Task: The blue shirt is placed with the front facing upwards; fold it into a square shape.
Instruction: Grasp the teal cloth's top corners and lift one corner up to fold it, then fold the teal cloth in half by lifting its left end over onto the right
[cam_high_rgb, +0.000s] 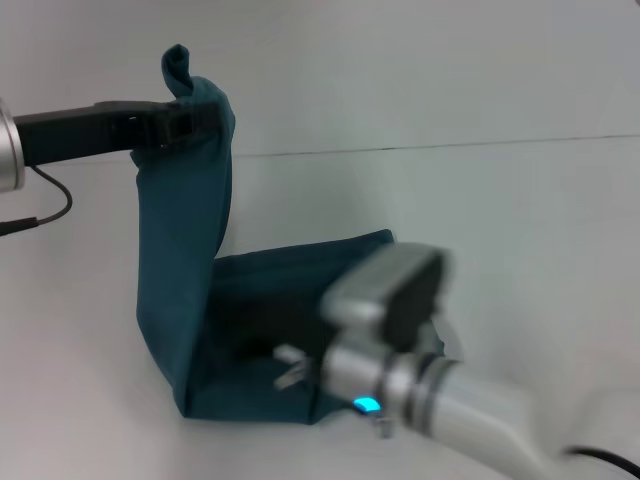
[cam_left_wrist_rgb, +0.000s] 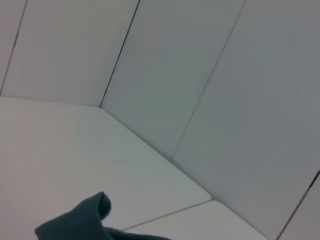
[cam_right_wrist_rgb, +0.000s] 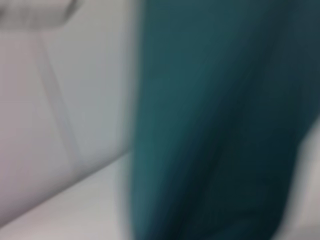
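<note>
Left gripper (cam_high_rgb: 185, 118) is clamped on one end of the shirt (cam_high_rgb: 185, 260) and holds it high above the table (cam_high_rgb: 500, 220), so a long strip of cloth hangs down from it. Lower part of the shirt lies mostly flat on the table, below and to the right of this gripper. Right gripper (cam_high_rgb: 290, 365) is low, at the near edge of the lying cloth; it is closed, but I cannot tell if it holds something. In the left wrist view only a small curl of shirt (cam_left_wrist_rgb: 85, 220) shows. I think the risk is that the cloth slips from the left gripper, because only a small tip is pinched. If the arms move unevenly, the fold may land crooked and wrinkled.
</note>
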